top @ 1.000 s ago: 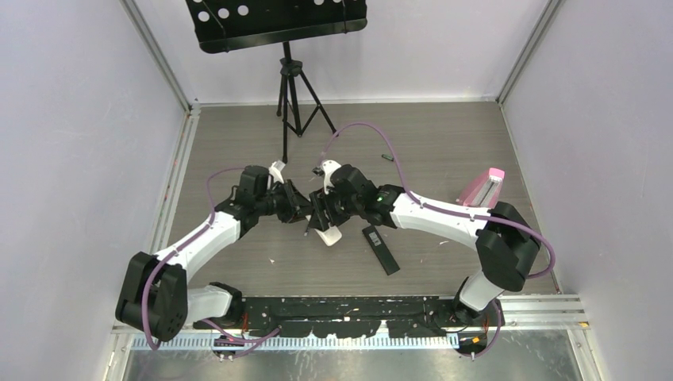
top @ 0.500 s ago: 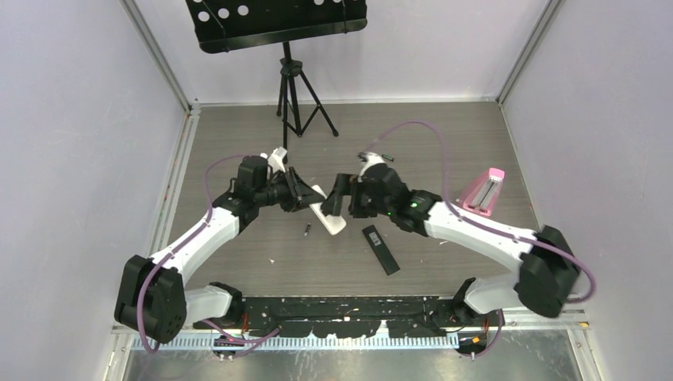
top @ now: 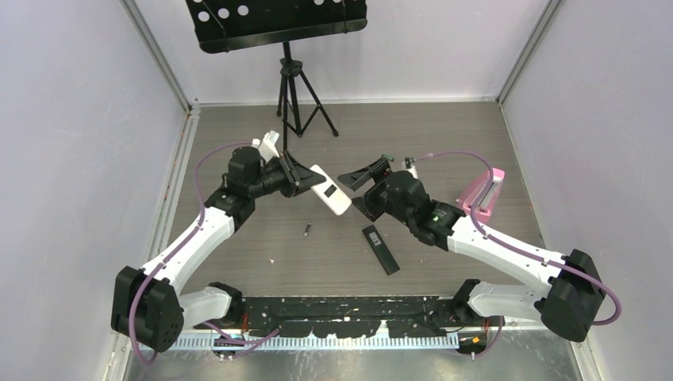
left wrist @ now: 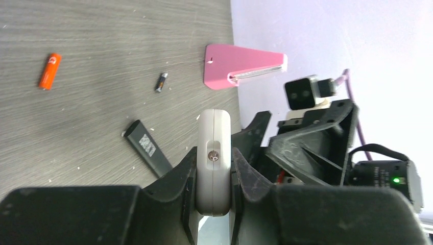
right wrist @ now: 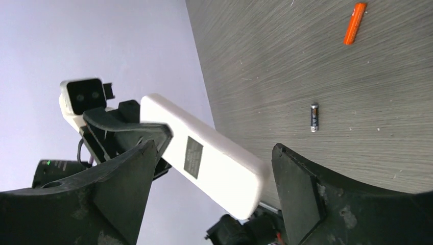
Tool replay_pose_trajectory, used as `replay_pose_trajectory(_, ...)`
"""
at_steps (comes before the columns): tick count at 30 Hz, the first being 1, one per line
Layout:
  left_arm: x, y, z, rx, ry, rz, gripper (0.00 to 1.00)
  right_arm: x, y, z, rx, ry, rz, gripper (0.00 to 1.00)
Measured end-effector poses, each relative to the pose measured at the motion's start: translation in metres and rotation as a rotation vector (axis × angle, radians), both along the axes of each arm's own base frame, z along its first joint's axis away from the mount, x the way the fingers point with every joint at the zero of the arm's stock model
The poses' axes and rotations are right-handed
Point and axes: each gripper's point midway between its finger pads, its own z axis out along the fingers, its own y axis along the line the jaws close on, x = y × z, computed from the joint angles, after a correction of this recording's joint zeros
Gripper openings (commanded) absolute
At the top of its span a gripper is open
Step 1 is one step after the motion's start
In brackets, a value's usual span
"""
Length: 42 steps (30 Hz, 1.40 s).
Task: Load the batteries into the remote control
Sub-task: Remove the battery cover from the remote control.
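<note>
Top external: we are seeing the left end effector [top: 304,178] clamping one end of the white remote [top: 332,190] near the frame's center. The right end effector [top: 351,190] is standing wide open just right of it, gripping nothing. A dark battery [top: 307,230] is lying on the counter [top: 444,135] below the remote, with a black remote [top: 381,249] lying to its lower right.

Left wrist: we are looking along the white remote, pinched between both fingers [left wrist: 178,173] at bottom center. An orange battery [left wrist: 49,71] is lying at upper left, the dark battery is lying further right, and a pink object [left wrist: 240,66] is sitting at the top.

Right wrist: the spread fingers [right wrist: 301,194] are framing the white remote. The orange battery is lying at upper right, the dark one below it.
</note>
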Motion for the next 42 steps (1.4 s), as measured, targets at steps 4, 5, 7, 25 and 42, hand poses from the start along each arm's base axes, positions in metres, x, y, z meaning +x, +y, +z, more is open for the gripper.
replay_pose_trajectory(4, 0.003, -0.001, 0.017, -0.019, -0.029, 0.006, 0.0, 0.002, -0.001, -0.001, 0.061, 0.049, -0.049, 0.89)
replay_pose_trajectory(5, 0.003, 0.0, 0.018, -0.019, -0.036, 0.01, 0.0, 0.002, -0.001, -0.003, 0.067, 0.055, -0.052, 0.88)
replay_pose_trajectory(7, 0.003, 0.001, 0.022, -0.021, -0.05, 0.021, 0.0, 0.002, -0.001, -0.009, 0.08, 0.062, -0.057, 0.83)
replay_pose_trajectory(25, 0.009, 0.001, 0.033, -0.188, 0.043, 0.101, 0.0, -0.004, 0.023, 0.018, 0.354, -0.059, 0.1, 0.33)
replay_pose_trajectory(42, 0.005, -0.004, 0.065, -0.374, 0.108, -0.011, 0.0, -0.02, 0.008, 0.062, 0.403, -0.305, 0.213, 0.13)
